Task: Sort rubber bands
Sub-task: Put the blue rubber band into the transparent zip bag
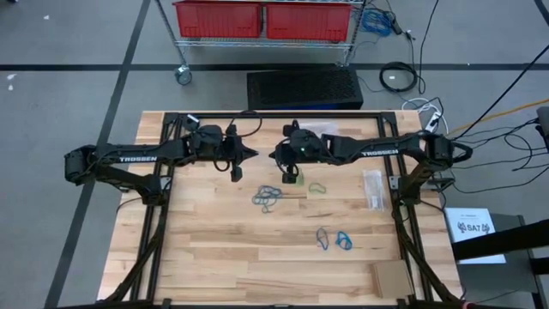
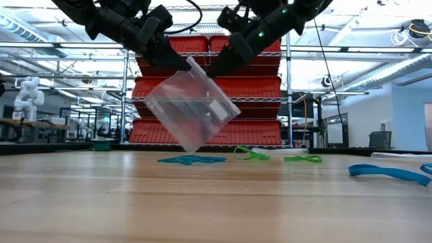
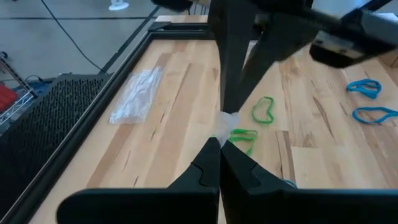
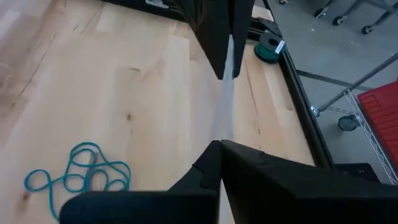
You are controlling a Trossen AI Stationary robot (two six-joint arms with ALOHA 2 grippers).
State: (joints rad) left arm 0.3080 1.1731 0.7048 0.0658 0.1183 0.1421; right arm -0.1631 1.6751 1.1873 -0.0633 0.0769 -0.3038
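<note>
The left gripper (image 2: 177, 62) is pinched tight on one top edge of a clear plastic bag (image 2: 191, 102), and the right gripper (image 2: 217, 67) is clamped on the opposite edge, so the bag hangs between them above the table (image 1: 214, 249).

The likely trouble is the thin film slipping out of one pinch. If the arms pull apart unevenly, the bag could drop or tear. If they do not part enough, its mouth probably stays shut and no band goes in.

None of the rubber bands is held. A tangle of dark grey-blue rubber bands (image 1: 268, 197) lies below the hanging bag. The green rubber bands (image 1: 317, 186) sit just beside the right gripper, on its outer side. The bright blue rubber bands (image 1: 334, 239) lie farther toward the table's near edge.

A second clear bag (image 1: 372, 189) rests flat beyond the right gripper, near the frame. Nothing blocks the bands, but both grippers are occupied.
</note>
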